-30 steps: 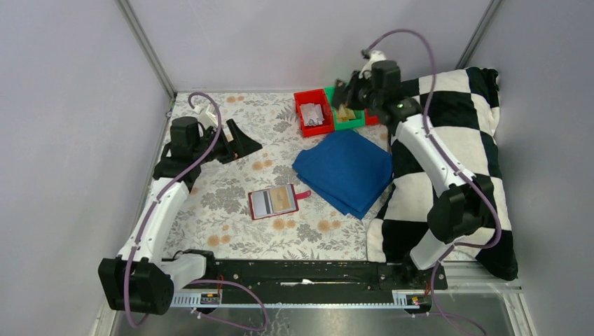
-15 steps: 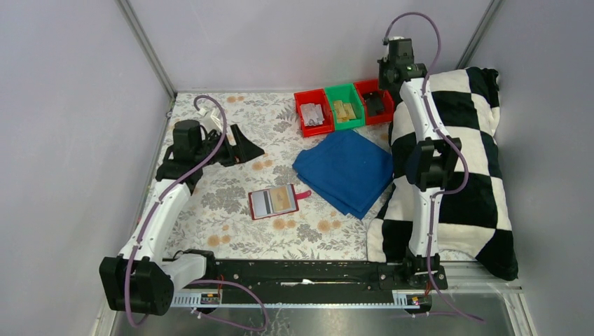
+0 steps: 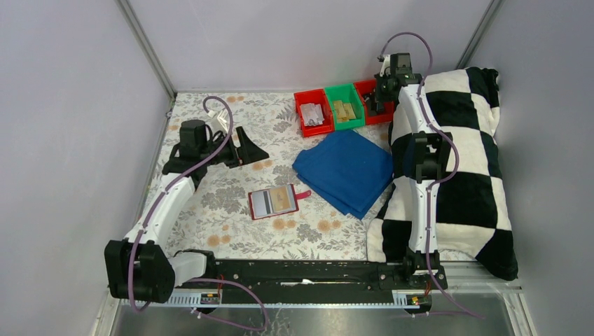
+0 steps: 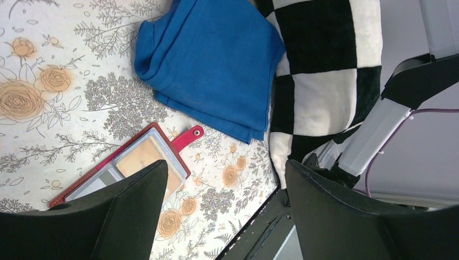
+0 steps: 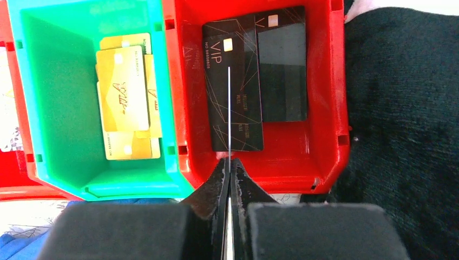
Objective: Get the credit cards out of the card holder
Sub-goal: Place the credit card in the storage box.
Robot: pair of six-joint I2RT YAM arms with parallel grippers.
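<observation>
My right fingers [image 5: 211, 195] are pinched shut on one credit card [image 5: 229, 108], seen edge-on, above a red bin [image 5: 325, 157] holding dark cards [image 5: 281, 70]. My left fingers [image 4: 130, 216] stand wide above the open card holder [image 4: 178, 143] on the floral surface [image 4: 54, 124], a tan card [image 4: 142, 157] showing in its slots. These cards look light, stiff and slippery, so pinch an exposed edge.

red card holder [image 3: 273, 203], grey-blue inside, with a tan card [image 3: 283, 199] in it. table [image 3: 224, 210] white with grey leaves and orange roses. blue cloth [image 3: 344, 170]; black-and-white checked blanket [image 3: 462, 161]. green bin [image 5: 59, 135] with gold cards [image 5: 123, 89], red bin [image 5: 325, 81] with black vip cards [image 5: 238, 108]. black fingers [image 5: 119, 233]; edge-on card [image 5: 229, 97] a white line.
</observation>
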